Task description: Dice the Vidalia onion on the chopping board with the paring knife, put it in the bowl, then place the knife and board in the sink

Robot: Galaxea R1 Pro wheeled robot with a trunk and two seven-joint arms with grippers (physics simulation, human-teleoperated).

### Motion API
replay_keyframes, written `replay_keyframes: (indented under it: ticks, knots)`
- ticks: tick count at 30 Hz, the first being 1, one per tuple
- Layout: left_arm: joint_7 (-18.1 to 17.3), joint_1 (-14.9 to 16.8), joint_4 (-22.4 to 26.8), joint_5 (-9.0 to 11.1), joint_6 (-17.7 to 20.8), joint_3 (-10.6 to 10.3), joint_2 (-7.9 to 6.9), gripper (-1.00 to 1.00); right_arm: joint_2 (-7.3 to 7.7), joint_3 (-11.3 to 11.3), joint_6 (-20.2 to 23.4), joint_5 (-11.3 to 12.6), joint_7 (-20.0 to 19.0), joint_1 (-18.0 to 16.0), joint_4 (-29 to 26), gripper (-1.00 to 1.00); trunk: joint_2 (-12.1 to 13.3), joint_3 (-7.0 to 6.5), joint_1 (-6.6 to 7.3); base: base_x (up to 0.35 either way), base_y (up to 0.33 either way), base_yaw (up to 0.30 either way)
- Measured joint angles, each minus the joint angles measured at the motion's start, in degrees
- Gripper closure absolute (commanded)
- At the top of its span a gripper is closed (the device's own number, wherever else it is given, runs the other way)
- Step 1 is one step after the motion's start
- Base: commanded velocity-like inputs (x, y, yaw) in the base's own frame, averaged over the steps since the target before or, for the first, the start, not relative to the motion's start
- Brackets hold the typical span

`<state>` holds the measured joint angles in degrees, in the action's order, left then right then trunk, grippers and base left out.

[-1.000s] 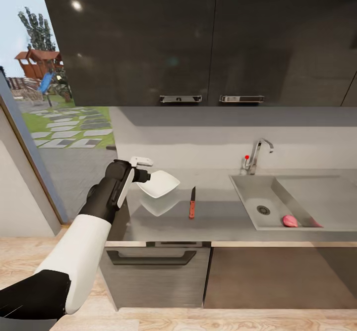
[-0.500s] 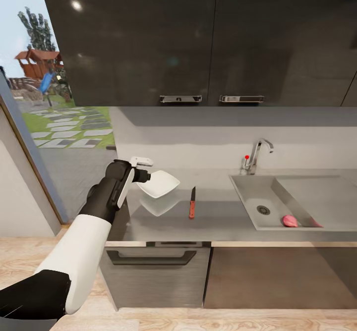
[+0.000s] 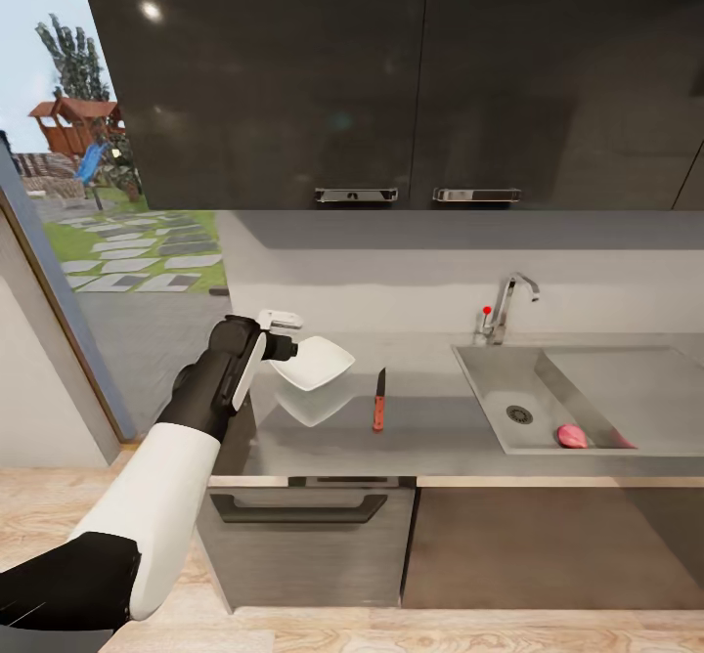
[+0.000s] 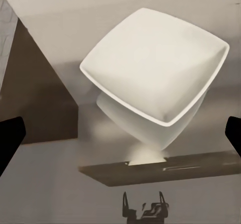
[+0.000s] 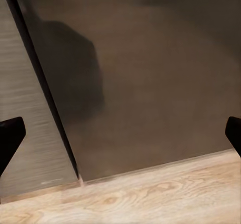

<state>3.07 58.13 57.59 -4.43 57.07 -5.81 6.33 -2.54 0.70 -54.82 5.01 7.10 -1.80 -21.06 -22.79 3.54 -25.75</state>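
Note:
The white bowl (image 3: 313, 361) sits tilted at the left end of the grey countertop (image 3: 440, 428), mirrored in its gloss. My left gripper (image 3: 284, 338) hovers right beside it, open; in the left wrist view the bowl (image 4: 153, 76) lies between the wide-apart fingertips (image 4: 10, 138). The paring knife (image 3: 378, 401), with its red-orange handle, lies on the countertop right of the bowl. The pinkish Vidalia onion (image 3: 572, 435) rests in the sink (image 3: 484, 379) near the drain. The chopping board is out of view. My right gripper (image 5: 120, 138) is open and faces a cabinet front.
Dark wall cabinets (image 3: 391, 76) hang above the counter. A chrome tap (image 3: 510, 303) with a red knob stands behind the sink. Cabinet fronts and a drawer handle (image 3: 298, 508) are below the counter, over wooden floor (image 3: 489, 629). A glass door (image 3: 59, 272) is at the left.

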Motion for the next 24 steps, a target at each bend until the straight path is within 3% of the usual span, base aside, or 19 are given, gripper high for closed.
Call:
replay_keyframes:
  ticks: [13,24]
  knots:
    - [0.13,0.00,-0.93,0.41,0.17,0.14,0.07,-1.00,0.16,-0.04,0.03,-0.03,-0.16,0.00,1.34,-1.00,0.00,0.00,0.01,0.025,0.000,0.000]
    - [0.20,0.00,-2.55,0.69,0.18,0.28,0.02,-1.00,0.11,-0.04,0.07,0.04,-0.06,0.00,4.74,-1.00,-0.01,0.00,0.03,0.221,0.000,0.000]
